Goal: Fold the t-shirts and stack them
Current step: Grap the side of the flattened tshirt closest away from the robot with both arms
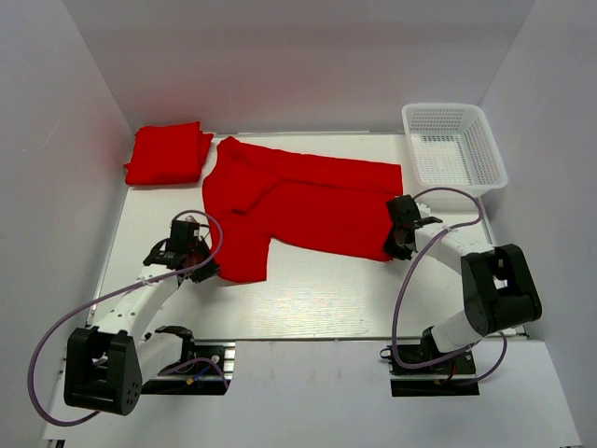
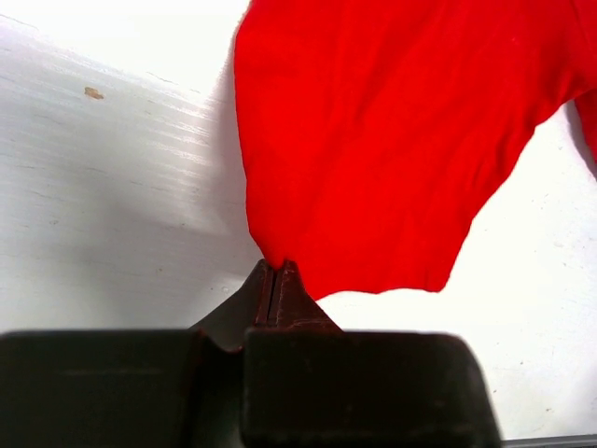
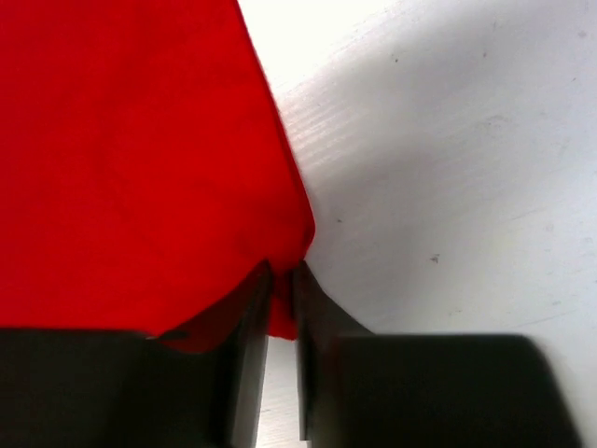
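A bright red t-shirt (image 1: 298, 201) lies spread across the middle of the white table, partly folded along its far edge. A second red t-shirt (image 1: 168, 152) lies folded at the far left. My left gripper (image 1: 199, 254) is shut on the spread shirt's near left corner; in the left wrist view the cloth (image 2: 392, 140) runs out from between the closed fingertips (image 2: 289, 280). My right gripper (image 1: 399, 243) is closing on the shirt's near right corner; in the right wrist view the cloth (image 3: 131, 159) sits between the fingers (image 3: 312, 299).
A white plastic mesh basket (image 1: 454, 154) stands at the far right corner, just beyond the right arm. White walls close in the table on the left, back and right. The arm bases sit at the near edge.
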Action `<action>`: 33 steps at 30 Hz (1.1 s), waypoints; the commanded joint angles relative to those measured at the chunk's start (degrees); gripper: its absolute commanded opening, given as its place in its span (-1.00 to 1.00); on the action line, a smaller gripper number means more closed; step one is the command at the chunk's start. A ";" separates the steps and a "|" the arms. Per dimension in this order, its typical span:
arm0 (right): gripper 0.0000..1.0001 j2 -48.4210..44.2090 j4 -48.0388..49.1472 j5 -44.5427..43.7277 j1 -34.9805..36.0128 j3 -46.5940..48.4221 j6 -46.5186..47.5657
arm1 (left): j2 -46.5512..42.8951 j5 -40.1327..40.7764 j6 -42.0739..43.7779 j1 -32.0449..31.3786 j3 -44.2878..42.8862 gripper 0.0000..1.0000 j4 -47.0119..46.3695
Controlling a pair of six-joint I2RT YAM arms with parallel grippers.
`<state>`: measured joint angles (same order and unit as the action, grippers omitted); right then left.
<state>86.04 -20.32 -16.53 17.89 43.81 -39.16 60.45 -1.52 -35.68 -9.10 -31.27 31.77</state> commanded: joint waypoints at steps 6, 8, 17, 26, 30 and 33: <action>-1.00 1.33 2.47 4.06 0.21 -1.19 0.73 | -1.21 -5.50 3.33 0.31 -5.91 -1.00 3.65; -1.00 -0.43 2.38 4.49 0.21 -1.19 0.74 | -1.21 -6.30 3.86 0.31 -7.84 -1.00 5.22; -1.00 -4.83 2.21 4.85 0.21 1.53 6.01 | 7.30 -12.63 4.92 0.84 -16.10 -1.00 4.00; -1.00 0.87 -0.95 1.77 -0.14 10.58 9.88 | 22.33 -12.11 4.39 0.84 -34.27 -1.00 0.14; -1.00 3.68 -2.62 0.01 -0.31 14.63 11.64 | 30.42 -8.51 4.39 0.84 -43.07 -1.00 2.50; -1.00 5.71 -3.50 -1.83 -0.23 17.62 12.87 | 36.64 -5.96 4.39 0.84 -50.02 -1.00 4.09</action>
<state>90.28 -22.06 -15.05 17.74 57.78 -28.73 93.78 -10.74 -31.48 -8.69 -75.85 34.30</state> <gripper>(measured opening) 0.009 0.026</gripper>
